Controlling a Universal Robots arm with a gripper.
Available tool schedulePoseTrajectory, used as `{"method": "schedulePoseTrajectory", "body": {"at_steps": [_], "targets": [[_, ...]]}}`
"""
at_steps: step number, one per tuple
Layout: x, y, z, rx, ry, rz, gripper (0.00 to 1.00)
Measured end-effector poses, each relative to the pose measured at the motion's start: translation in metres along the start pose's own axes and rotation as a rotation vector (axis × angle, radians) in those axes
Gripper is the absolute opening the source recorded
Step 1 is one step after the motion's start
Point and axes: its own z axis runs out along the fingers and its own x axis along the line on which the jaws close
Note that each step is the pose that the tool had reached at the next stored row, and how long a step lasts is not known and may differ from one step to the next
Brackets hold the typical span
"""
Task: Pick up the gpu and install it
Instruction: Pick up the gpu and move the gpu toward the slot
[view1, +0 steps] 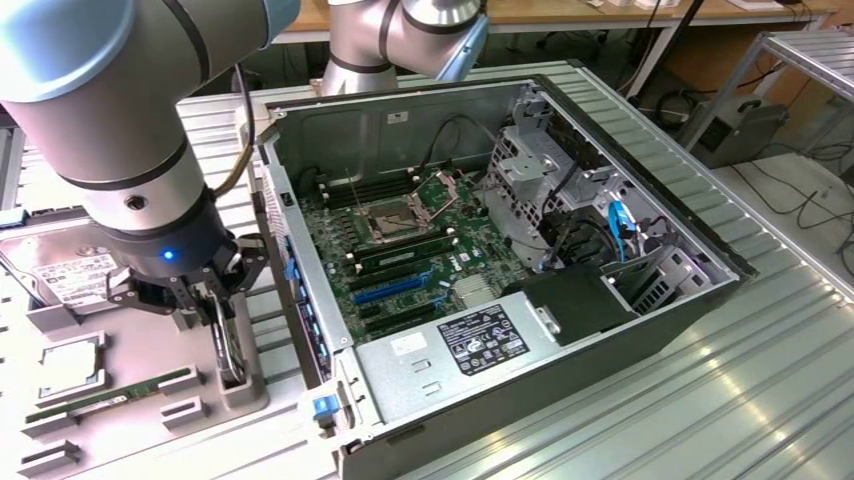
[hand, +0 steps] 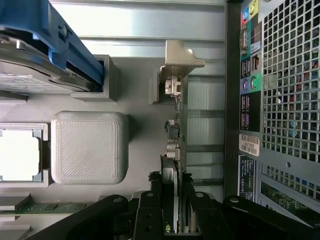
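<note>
Ribbed metal table (view1: 761, 390): open computer case (view1: 561, 385) at centre, grey parts tray (view1: 127, 430) beside it.

The gpu (view1: 231, 345) is a thin flat card standing on its long edge in a slot of a grey holder (view1: 247, 385) on the surface, just beside the open computer case (view1: 400, 420) on the exterior view's left. In the wrist view it shows edge-on (hand: 177, 130), a narrow strip with small connectors along it and a silver metal bracket (hand: 181, 59) bent over at its far end. Its near end sits clamped between the fingers of the pincer (hand: 172, 202).
</note>
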Motion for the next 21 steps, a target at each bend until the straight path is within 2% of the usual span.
{"method": "schedulePoseTrajectory", "body": {"at_steps": [10, 18, 21], "targets": [[-0.002, 0.0004, -0.0151, -0.0006, 0.0051, -0.007, 0.26], [-0.004, 0.0011, -0.0404, -0.0007, 0.0132, -0.008, 0.26], [-0.005, 0.0014, -0.0515, -0.0007, 0.0142, -0.008, 0.26]]}}
